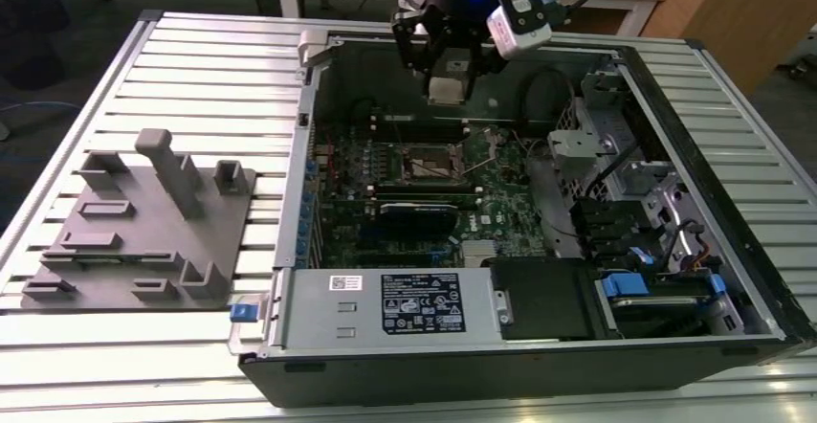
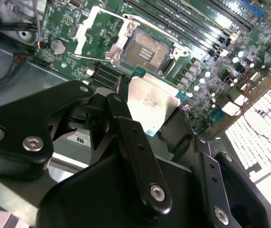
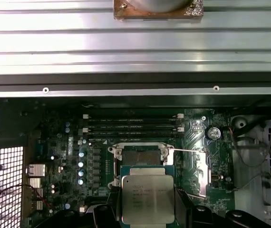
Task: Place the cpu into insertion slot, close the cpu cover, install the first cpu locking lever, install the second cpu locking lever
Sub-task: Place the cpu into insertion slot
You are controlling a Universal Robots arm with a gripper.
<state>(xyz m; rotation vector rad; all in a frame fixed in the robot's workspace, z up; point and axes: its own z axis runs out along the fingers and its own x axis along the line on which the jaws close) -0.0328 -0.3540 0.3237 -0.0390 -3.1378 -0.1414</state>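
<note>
Exterior view: your gripper (image 1: 447,78) hangs over the open computer case (image 1: 511,377), clenched on the cpu (image 1: 446,91), apart from the insertion slot (image 1: 431,165). Second wrist view: black fingers (image 2: 121,114) hide the cpu's lower edge; the cpu cover (image 2: 84,33) stands open. First wrist view: the cpu's print is unreadable.

A ribbed metal worktop (image 1: 191,50) is seen, with an opened computer case (image 1: 383,308) laid on its side toward the exterior view's right. A grey fixture plate (image 1: 141,222) with upright holders is set just beside the case, toward the exterior view's left.
</note>
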